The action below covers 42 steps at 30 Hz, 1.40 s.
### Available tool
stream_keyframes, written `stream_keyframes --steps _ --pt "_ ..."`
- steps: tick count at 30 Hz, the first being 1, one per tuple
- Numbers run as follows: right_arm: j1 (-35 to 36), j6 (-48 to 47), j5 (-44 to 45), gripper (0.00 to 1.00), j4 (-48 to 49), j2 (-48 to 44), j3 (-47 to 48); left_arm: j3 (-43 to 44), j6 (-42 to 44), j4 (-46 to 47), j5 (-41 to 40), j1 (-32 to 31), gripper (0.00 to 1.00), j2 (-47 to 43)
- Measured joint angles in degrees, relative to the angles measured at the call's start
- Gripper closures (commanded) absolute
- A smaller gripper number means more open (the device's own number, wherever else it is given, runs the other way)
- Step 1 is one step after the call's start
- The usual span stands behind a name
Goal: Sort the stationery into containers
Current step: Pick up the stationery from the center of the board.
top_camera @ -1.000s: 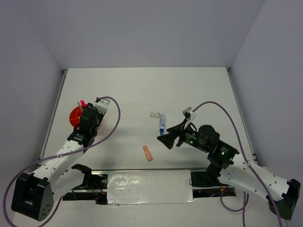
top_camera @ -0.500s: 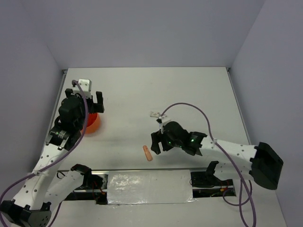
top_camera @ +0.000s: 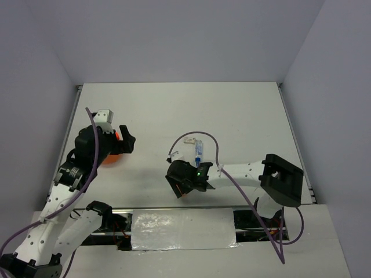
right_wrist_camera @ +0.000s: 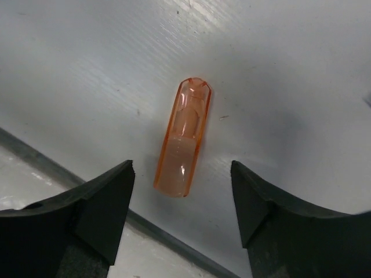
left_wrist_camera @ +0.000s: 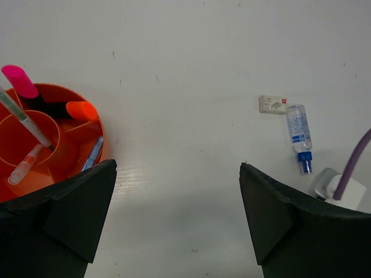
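My right gripper hangs open, empty, fingers either side of the eraser, its long axis square to their closing line; left gripper open, farther.

Peach oblong eraser at centre frame, translucent and glossy like moulded plastic, white worktop smooth with fine streaks and a soft sheen, right gripper with matt black plastic jaws, round orange tub at lower left, shiny translucent plastic, small bottle at right, clear plastic.

High overhead view; two close downward wrist views, shared table
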Motion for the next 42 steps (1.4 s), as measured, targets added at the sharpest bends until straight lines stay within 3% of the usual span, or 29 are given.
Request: stream_keyframes --steps 6,9,12,13,16,20,27,35,42 --pt "0.9 1.2 1.7 0.50 -1.6 4.5 1.4 0.0 -0.9 -0.3 0.7 0.0 0.01 -1.0" --pt "2.2 1.3 2.6 0.64 -2.5 5.9 2.8 0.0 -1.4 -0.7 -0.1 0.0 0.01 -0.7" --pt "3.1 0.9 3.7 0.84 -3.2 7.1 4.1 0.0 -2.8 -1.2 -0.8 0.0 0.01 -0.3" --pt "3.4 0.7 3.7 0.98 -3.0 7.4 4.3 0.0 -3.9 -1.4 -0.7 0.0 0.01 -0.2" --pt "3.7 0.1 3.5 0.98 -2.4 7.3 4.3 -1.6 -7.4 -0.6 2.3 0.0 0.01 -0.7" --pt "3.9 -0.1 1.9 0.98 1.4 3.9 1.0 -8.6 -14.4 4.7 12.1 0.0 0.01 -2.9" --pt "4.1 1.6 1.5 0.98 14.1 -13.9 -6.3 -19.7 -28.8 19.3 25.3 -1.6 0.01 -5.9" --pt "4.1 3.8 5.1 0.99 22.0 -16.6 -4.7 -21.3 -37.4 32.5 29.6 -8.4 0.01 -5.2" --pt "4.2 4.3 7.1 0.99 23.7 -16.7 -4.7 -21.3 -37.0 33.6 27.0 -11.5 0.05 -3.2"
